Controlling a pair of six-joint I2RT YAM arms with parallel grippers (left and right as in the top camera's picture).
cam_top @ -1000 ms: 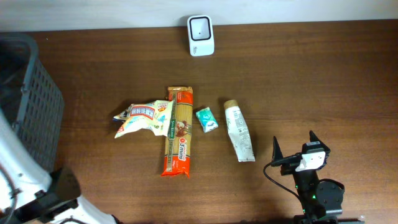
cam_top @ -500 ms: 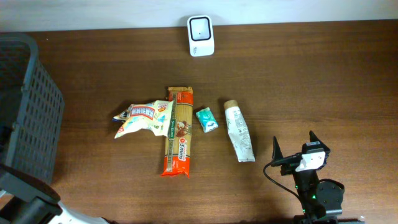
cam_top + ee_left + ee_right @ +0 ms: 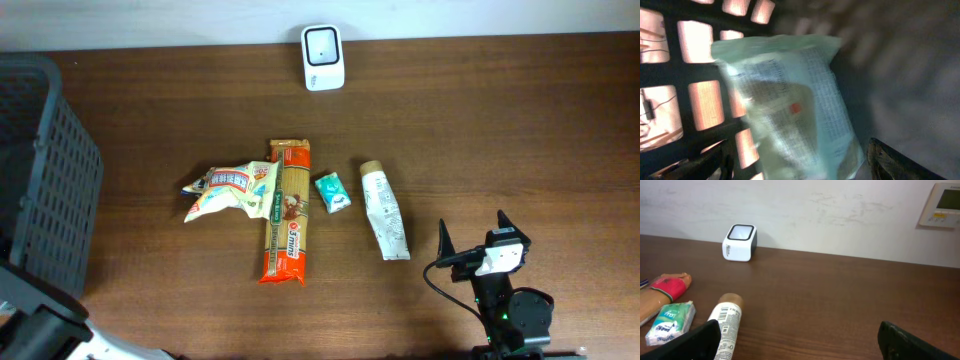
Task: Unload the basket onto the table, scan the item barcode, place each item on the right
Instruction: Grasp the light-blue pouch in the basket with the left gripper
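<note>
Down at the near left corner, only a bit of the left arm (image 3: 40, 338) shows from overhead, beside the basket (image 3: 60, 190). Its wrist camera looks into the basket, at the lattice wall. The left pincer (image 3: 799, 156) has its fingers spread wide, one at each lower corner of that view. A pale green pouch (image 3: 790, 100) fills the space ahead of them, blurred, printed face toward the camera. Its long axis runs from upper left to lower right in that view, and the lower end comes down between the fingers, nearer the right one. Whether either finger touches it I cannot tell.

The right arm (image 3: 510, 310) sits at the near right edge of the bench (image 3: 500, 120). The right pincer (image 3: 472, 226) points level toward the far wall, fingers wide apart, gripping nothing.

Mid-bench, a pasta pack (image 3: 285, 215) lies lengthwise, near to far. A snack bag (image 3: 228, 188) touches its left side, and a small packet (image 3: 332, 192) lies just to its right. A tube (image 3: 384, 213) comes next, cap toward the far side, slightly tilted. The scanner (image 3: 323, 57) stands at the far edge, well apart from all of them.
</note>
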